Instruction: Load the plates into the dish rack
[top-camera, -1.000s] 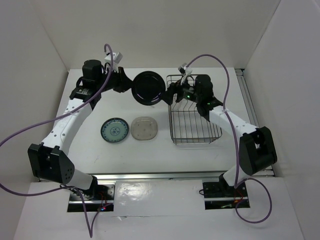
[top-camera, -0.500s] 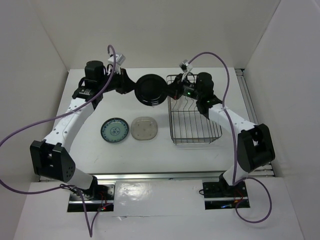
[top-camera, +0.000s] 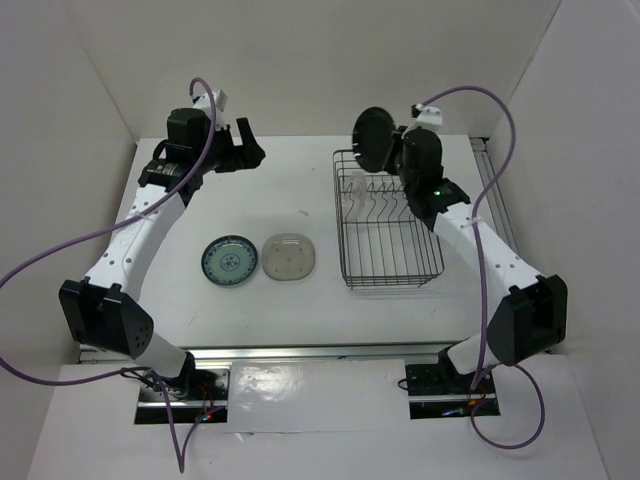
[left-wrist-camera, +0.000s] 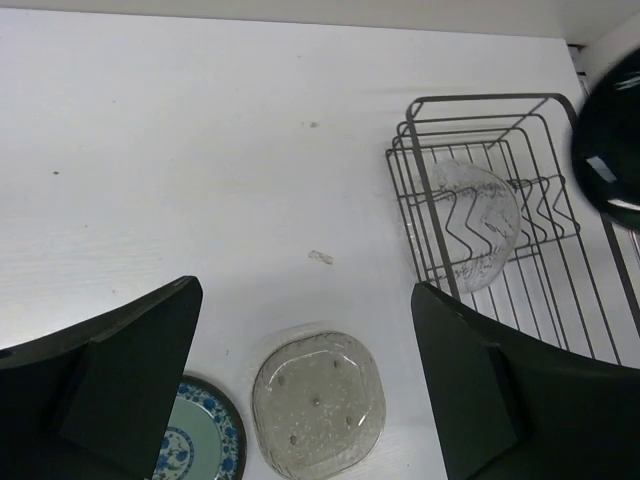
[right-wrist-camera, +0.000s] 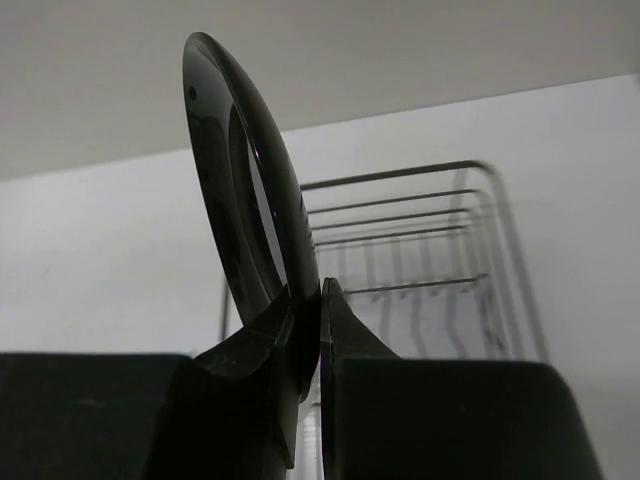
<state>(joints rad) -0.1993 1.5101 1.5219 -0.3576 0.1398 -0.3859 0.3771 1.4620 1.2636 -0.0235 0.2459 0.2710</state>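
One black plate (top-camera: 371, 138) stands clamped upright in the right gripper (right-wrist-camera: 318, 300), above the 12 o'clock end of the dish rack (top-camera: 342, 225). Left gripper (top-camera: 251, 154) gapes empty

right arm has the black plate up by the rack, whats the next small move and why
Probably lower the right gripper so the black plate, pinched at its rim and held on edge above the far end of the dish rack, drops into a free slot between the divider prongs. The clear glass plate already sits among them, so aim for a neighbouring gap.
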